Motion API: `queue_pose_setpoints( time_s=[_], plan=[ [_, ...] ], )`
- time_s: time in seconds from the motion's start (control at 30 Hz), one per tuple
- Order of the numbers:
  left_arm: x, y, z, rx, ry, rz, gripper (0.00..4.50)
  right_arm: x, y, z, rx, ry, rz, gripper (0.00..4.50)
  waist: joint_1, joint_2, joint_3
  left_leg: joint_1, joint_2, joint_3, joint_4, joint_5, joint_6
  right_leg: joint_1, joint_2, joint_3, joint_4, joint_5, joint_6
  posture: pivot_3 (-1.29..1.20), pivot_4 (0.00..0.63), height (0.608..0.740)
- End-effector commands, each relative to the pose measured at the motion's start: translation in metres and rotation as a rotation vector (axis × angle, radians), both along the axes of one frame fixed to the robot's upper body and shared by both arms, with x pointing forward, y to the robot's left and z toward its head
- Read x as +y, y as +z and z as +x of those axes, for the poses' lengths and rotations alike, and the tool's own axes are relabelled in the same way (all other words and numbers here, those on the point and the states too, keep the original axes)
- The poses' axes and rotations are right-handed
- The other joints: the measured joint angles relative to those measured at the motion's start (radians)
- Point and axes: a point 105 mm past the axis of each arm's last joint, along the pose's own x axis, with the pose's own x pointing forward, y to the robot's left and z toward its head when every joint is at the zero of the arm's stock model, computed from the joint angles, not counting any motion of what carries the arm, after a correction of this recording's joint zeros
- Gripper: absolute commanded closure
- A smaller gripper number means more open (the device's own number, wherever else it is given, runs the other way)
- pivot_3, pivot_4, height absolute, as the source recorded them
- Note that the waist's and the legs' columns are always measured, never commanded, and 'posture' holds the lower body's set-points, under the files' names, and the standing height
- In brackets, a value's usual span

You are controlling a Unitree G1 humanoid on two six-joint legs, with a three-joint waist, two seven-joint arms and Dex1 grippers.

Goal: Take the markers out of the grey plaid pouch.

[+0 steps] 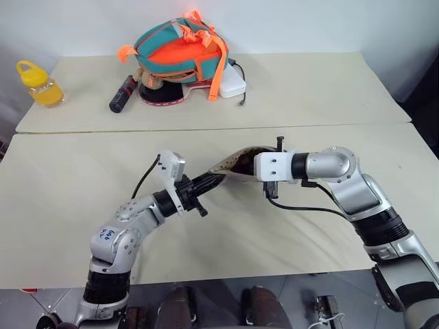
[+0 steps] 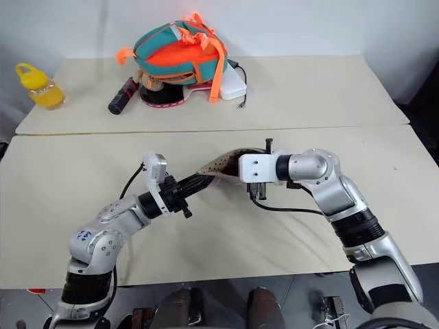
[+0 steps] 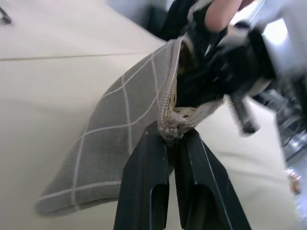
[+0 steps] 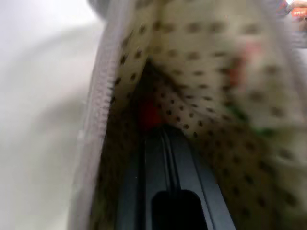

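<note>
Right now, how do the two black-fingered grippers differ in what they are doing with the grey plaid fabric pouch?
The left gripper is shut on the zip end of the grey plaid fabric pouch, pinching it from outside. The right gripper reaches inside the pouch's dotted lining, fingers together beside something red. In the head views, the left comes at the pouch from the robot's left, the right from its right. Both are shut and hold the pouch above the table.

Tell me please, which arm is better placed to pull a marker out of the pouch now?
The right. Its fingers are already shut inside the grey plaid pouch, beside something red. The left gripper is busy pinching the pouch's zip end.
</note>
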Motion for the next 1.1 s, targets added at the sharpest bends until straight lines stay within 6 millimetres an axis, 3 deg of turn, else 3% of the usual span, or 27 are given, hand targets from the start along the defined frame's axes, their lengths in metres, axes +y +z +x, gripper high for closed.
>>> queue_pose_setpoints(
  time_s=[0.03,0.17,0.33,0.47,0.53,0.7,0.83,0.93,1.1],
  plan=[
    [-0.008,0.014,-0.017,0.074,-0.134,-0.08,4.5,-0.007,0.029,-0.01,0.085,0.034,0.045,4.46,0.0,0.0,0.0,0.0,0.0,0.0,0.0,0.0,0.0,0.0,0.0,0.0,0.0,0.0,0.0,0.0,0.15,0.74],
    [-0.016,0.01,-0.028,0.149,-0.218,-0.09,4.5,-0.019,0.035,-0.027,0.237,0.056,-0.012,4.46,0.002,0.0,0.0,0.0,0.0,-0.002,-0.001,0.0,0.0,0.001,0.0,0.0,0.0,0.0,0.0,0.0,0.15,0.74],
    [-0.011,0.025,-0.018,0.157,-0.165,-0.207,4.5,-0.014,0.054,-0.045,0.338,0.085,-0.008,4.46,0.0,0.0,0.0,0.0,0.0,-0.002,0.0,0.0,0.0,0.001,0.0,0.0,0.0,0.0,0.0,0.0,0.15,0.74],
    [-0.008,-0.015,-0.014,0.163,-0.085,0.023,4.5,-0.023,0.016,-0.031,0.317,0.012,-0.146,4.46,-0.002,-0.001,0.0,0.003,0.0,-0.002,0.0,0.0,0.0,0.003,0.001,0.0,0.0,0.0,0.0,0.0,0.15,0.74],
    [-0.008,-0.025,-0.015,0.148,-0.079,0.079,4.5,-0.029,0.004,-0.026,0.311,-0.009,-0.189,4.46,0.0,-0.001,0.0,0.002,0.0,-0.001,0.0,0.0,0.0,0.003,0.0,0.0,-0.001,0.0,0.0,0.0,0.15,0.74],
    [-0.006,-0.026,-0.01,0.128,-0.05,0.055,4.5,-0.027,-0.011,-0.013,0.234,-0.031,-0.226,4.46,0.0,-0.001,0.0,0.001,0.0,0.0,0.001,0.0,0.0,0.002,0.0,0.0,-0.001,0.0,0.0,0.0,0.15,0.74],
    [-0.004,-0.025,-0.005,0.108,-0.029,0.046,4.5,-0.022,-0.008,-0.008,0.205,-0.027,-0.214,4.46,-0.002,-0.001,0.0,0.001,0.0,0.0,0.001,0.0,0.0,0.002,0.0,0.001,-0.001,0.0,0.0,0.0,0.15,0.74],
    [-0.003,-0.024,-0.003,0.103,-0.021,0.034,4.5,-0.02,-0.005,-0.005,0.19,-0.024,-0.198,3.94,-0.002,-0.001,0.0,0.002,0.0,0.0,0.001,0.0,0.0,0.002,0.001,0.001,0.0,0.0,0.0,0.0,0.15,0.74],
    [0.0,-0.021,0.0,0.103,-0.009,0.008,4.5,-0.016,-0.007,-0.007,0.202,-0.016,-0.186,2.29,-0.002,-0.001,0.0,0.001,0.0,0.0,0.001,0.0,0.0,0.002,0.0,0.001,0.0,0.0,0.0,0.0,0.15,0.74]
  ],
)
